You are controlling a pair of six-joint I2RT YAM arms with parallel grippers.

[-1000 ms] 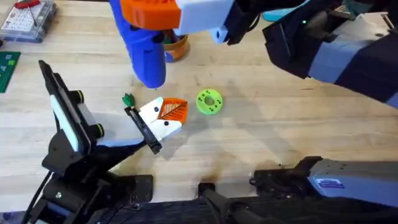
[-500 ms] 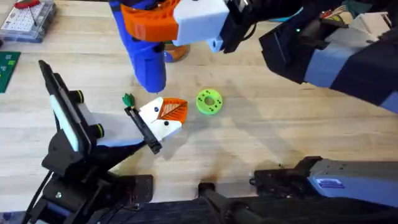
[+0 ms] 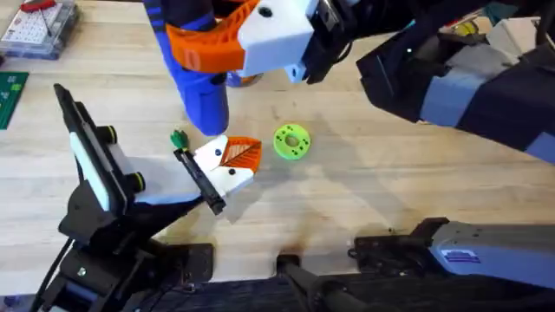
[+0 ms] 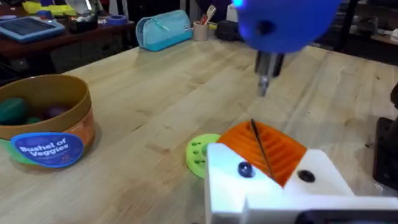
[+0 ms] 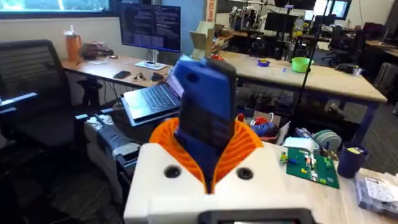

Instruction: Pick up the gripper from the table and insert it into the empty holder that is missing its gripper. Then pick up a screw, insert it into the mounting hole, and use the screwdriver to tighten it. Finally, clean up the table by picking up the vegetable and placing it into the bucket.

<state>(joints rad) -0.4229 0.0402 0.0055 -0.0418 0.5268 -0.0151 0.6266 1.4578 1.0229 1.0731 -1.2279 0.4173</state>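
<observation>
My right gripper (image 3: 208,43) reaches in from the upper right and is shut on the blue screwdriver (image 3: 201,87), seen between its orange pads (image 5: 249,143). The metal bit (image 4: 264,74) hangs just above my left gripper (image 3: 238,158), whose white fingers (image 4: 323,180) with orange ribbed pads sit together on the black holder rail (image 3: 198,178). One finger hole holds a bluish screw head (image 4: 244,168); the other hole (image 4: 305,176) is dark. The orange bucket (image 4: 46,121) holds green and purple pieces. A small green thing (image 3: 179,139) lies by the rail's far end; I cannot tell if it is the vegetable.
A lime-green disc with holes (image 3: 291,142) lies right of the white fingers. A clear parts box (image 3: 39,26) and a green circuit board (image 3: 10,94) sit at the far left. A blue pouch (image 4: 165,28) stands at the table's far edge.
My right gripper has tilted and come down toward the table's near side with the screwdriver, bringing the bit closer to the white fingers. The left arm has not moved.
</observation>
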